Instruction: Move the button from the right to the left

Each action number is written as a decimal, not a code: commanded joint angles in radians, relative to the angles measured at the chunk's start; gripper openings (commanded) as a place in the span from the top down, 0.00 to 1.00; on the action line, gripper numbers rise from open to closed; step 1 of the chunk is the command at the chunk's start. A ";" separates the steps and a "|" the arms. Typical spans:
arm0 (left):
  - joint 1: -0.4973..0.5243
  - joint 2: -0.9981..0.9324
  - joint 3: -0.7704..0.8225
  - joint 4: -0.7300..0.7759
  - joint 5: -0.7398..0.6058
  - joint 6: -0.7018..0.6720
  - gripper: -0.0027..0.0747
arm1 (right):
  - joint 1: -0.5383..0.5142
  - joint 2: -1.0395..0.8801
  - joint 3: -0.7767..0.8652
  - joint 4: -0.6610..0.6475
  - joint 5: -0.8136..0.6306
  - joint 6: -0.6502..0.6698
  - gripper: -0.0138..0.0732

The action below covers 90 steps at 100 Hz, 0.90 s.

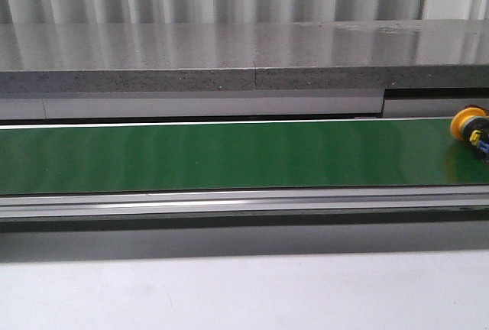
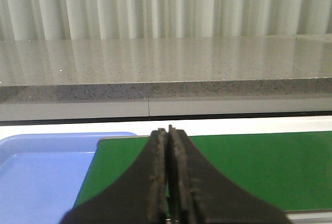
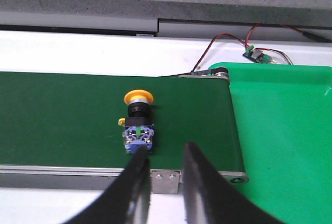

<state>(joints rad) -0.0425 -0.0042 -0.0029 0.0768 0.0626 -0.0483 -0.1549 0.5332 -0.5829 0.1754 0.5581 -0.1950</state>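
Button (image 3: 137,125), round orange cap, black collar, boxy blue block, lying on smooth green belt (image 3: 62,120) just ahead of right pincer (image 3: 165,156), parted, empty. Left pincer (image 2: 168,156) closed, empty.

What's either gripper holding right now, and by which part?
Nothing. The left gripper is shut on nothing above the green belt. The right gripper is open; the button lies on the belt, ungripped.

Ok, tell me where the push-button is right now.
The push-button lies on its side at the far right end of the green conveyor belt in the front view, just ahead of the open right gripper, untouched.
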 commanded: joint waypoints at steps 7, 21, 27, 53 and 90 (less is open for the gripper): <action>-0.008 -0.035 0.026 -0.006 -0.085 -0.011 0.99 | 0.002 -0.017 -0.021 0.000 -0.065 -0.009 0.91; -0.008 -0.035 0.026 -0.006 -0.085 -0.011 0.99 | 0.002 -0.017 -0.021 0.001 -0.065 -0.009 0.92; -0.008 -0.035 0.026 -0.006 -0.085 -0.011 0.99 | 0.002 -0.017 -0.021 0.001 -0.065 -0.009 0.92; -0.008 -0.035 0.026 -0.006 -0.085 -0.011 0.99 | 0.002 -0.017 -0.021 0.001 -0.059 -0.009 0.92; -0.008 -0.035 0.026 -0.006 -0.085 -0.011 0.99 | 0.002 -0.017 -0.021 0.001 -0.058 -0.009 0.92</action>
<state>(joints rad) -0.0425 -0.0042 -0.0029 0.0768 0.0626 -0.0483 -0.1549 0.5132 -0.5797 0.1754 0.5620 -0.1972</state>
